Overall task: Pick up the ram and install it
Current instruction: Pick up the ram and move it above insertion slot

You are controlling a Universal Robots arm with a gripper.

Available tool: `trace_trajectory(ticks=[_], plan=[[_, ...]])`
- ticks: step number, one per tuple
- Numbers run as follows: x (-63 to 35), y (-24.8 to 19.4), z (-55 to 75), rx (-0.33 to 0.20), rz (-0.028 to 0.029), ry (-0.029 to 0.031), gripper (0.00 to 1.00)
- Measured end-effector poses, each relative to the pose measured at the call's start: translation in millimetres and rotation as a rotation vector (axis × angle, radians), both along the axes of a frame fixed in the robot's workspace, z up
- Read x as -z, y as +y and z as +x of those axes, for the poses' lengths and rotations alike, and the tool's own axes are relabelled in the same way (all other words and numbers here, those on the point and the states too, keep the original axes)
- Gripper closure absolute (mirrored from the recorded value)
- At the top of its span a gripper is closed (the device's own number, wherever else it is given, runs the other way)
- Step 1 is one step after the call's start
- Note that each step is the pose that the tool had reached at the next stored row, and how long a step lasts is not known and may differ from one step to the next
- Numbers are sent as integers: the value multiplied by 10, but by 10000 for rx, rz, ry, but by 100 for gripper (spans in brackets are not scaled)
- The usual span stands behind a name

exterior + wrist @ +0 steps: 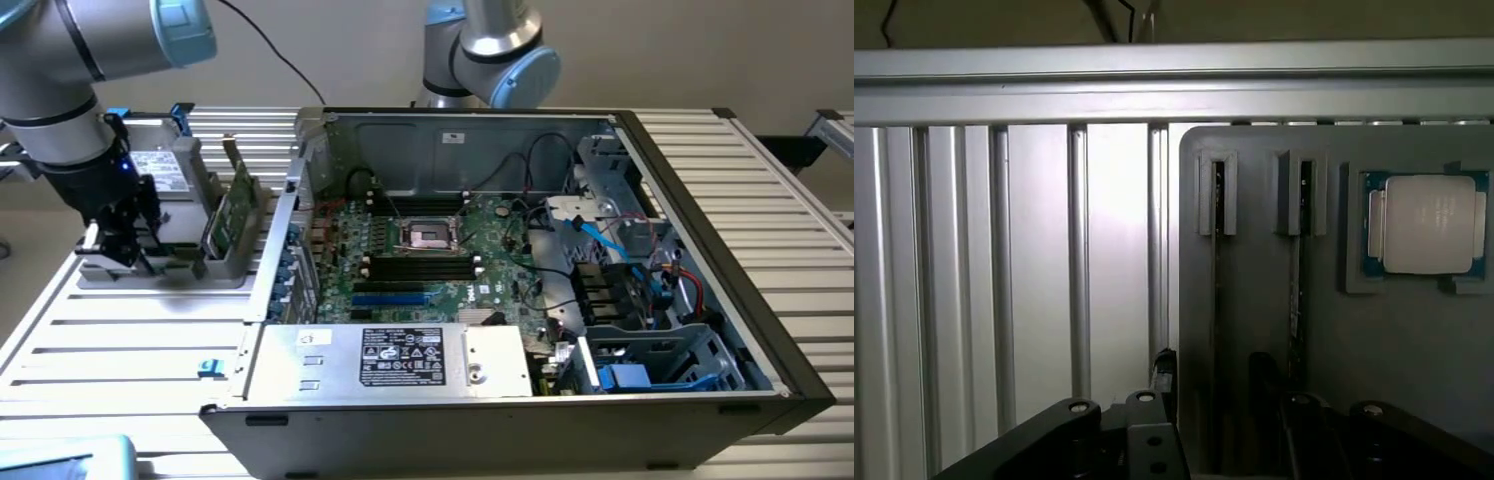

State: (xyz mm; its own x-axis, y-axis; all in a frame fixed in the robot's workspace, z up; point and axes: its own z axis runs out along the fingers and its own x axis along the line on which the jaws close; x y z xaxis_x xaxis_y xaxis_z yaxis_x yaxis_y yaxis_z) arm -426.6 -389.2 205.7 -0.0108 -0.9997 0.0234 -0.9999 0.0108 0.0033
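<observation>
Two ram sticks stand on edge in a grey holder (1254,300); they appear as thin lines, one ram (1216,205) and a second ram (1297,205) beside it. In the exterior view a green card (236,212) stands upright in the holder (160,275) at the left of the open computer case. My gripper (114,245) hangs over the holder's end, at the exterior view's left of the green card. The gripper (1212,375) is open, with one dark finger on each side of the first ram's line. Nothing is held.
A processor chip (1426,225) lies in a pocket of the holder. The open case (534,270) holds the green motherboard (441,250) with black and blue slots. A second arm (487,50) stands behind the case. The slatted aluminium table (120,350) lies all around.
</observation>
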Motion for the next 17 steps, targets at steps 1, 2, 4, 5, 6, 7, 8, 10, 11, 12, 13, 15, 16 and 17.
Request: trace_trajectory(ticks=[1,2,4,5,6,7,8,10,11,12,13,15,16,17], plan=[[12,0,0,0,1,0,57],[22,0,0,0,5,2,57],[37,0,0,0,22,10,57],[42,0,-1,0,30,15,57],[48,0,0,0,37,20,57],[52,0,0,0,42,25,57],[56,0,0,0,45,30,57],[66,1,0,0,50,38,57],[68,2,0,-2,51,46,57],[71,6,0,-1,51,49,57],[74,10,-1,0,52,50,57],[76,11,-2,-1,51,53,57],[78,11,-2,-2,52,53,57],[80,13,-2,-1,52,53,57]])
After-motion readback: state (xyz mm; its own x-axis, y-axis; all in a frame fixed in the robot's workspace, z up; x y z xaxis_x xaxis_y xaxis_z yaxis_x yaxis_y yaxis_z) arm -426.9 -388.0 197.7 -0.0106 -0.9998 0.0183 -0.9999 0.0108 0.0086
